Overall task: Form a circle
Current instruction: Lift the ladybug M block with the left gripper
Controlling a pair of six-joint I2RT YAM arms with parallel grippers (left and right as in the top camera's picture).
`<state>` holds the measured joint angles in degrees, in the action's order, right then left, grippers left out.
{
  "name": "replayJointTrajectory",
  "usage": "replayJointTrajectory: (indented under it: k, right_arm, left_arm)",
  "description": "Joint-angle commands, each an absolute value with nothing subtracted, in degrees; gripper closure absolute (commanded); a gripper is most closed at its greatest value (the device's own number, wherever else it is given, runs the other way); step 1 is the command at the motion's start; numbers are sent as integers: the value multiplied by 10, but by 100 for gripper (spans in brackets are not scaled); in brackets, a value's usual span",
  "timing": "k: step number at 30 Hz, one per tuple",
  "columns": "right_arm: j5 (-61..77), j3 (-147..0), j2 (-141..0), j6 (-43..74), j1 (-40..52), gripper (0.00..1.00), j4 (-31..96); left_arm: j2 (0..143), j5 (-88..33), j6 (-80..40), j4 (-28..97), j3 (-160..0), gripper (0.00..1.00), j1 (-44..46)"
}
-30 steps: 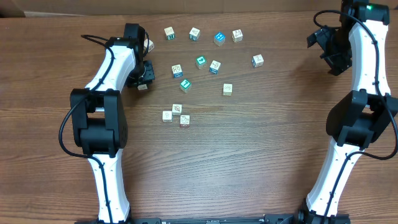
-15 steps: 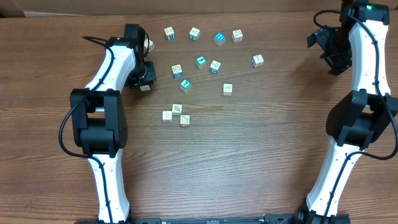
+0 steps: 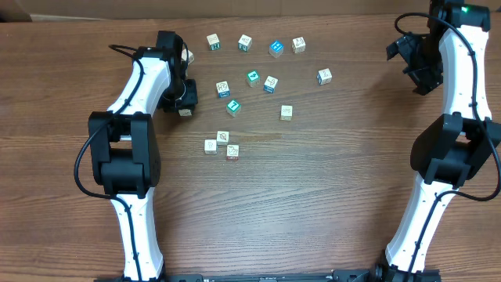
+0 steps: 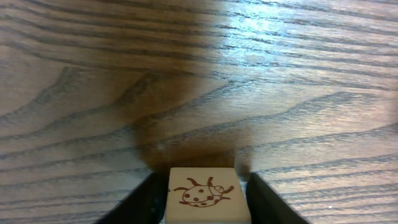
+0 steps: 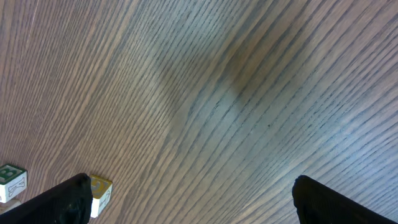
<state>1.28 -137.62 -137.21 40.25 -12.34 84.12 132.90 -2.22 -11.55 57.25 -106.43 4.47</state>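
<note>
Circle: the circle [image 3: 223, 138] is so far a tight clump of three pale cubes that I can count, mid-table, nearer than the loose scatter [image 3: 253, 77].
Ladybird cube: the ladybird cube [image 4: 208, 196] lies left of the clump and farther off, well apart from it, between the left gripper [image 3: 183, 103] fingers.
Left grip: the jaws flank it closely; clamped or slack, I cannot tell.
Right gripper: the right gripper [image 5: 191, 186] hangs wide open and empty, far right.
Risk: a slack hold could let the cube twist or slip in transit (or knock the clump on arrival).
Hidden: the fingertip contact; the cube prints are too small to read from overhead.
</note>
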Motion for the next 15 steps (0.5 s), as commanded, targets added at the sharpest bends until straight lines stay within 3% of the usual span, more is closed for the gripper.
replayJointTrajectory:
  k: [1, 15]
  right_arm:
    - [11, -1386, -1357, 401, -124, 0, 841]
    - [11, -1386, -1357, 401, -124, 0, 841]
  left_arm:
    - [1338, -37, -103, 574, -1062, 56, 45]
    - [1337, -30, -88, 601, -1093, 48, 45]
